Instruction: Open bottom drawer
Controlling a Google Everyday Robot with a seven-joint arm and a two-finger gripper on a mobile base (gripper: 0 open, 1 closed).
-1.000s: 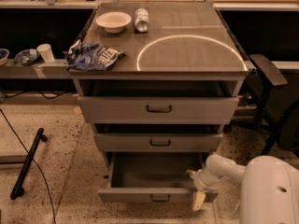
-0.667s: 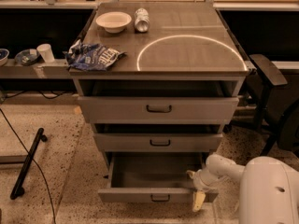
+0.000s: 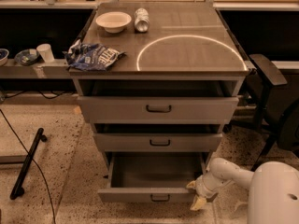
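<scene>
The bottom drawer is the lowest and narrowest of three grey drawers in the cabinet. It stands pulled well out, its empty inside showing, with a small dark loop handle at the centre of its front. My gripper is at the right end of that drawer front, at its corner, on a white arm that reaches in from the lower right. Its yellowish fingertips sit at the front's right edge.
The middle drawer and top drawer stick out slightly. On the cabinet top lie a white bowl, a can and a blue snack bag. A black chair stands at right, a black bar lies on the floor at left.
</scene>
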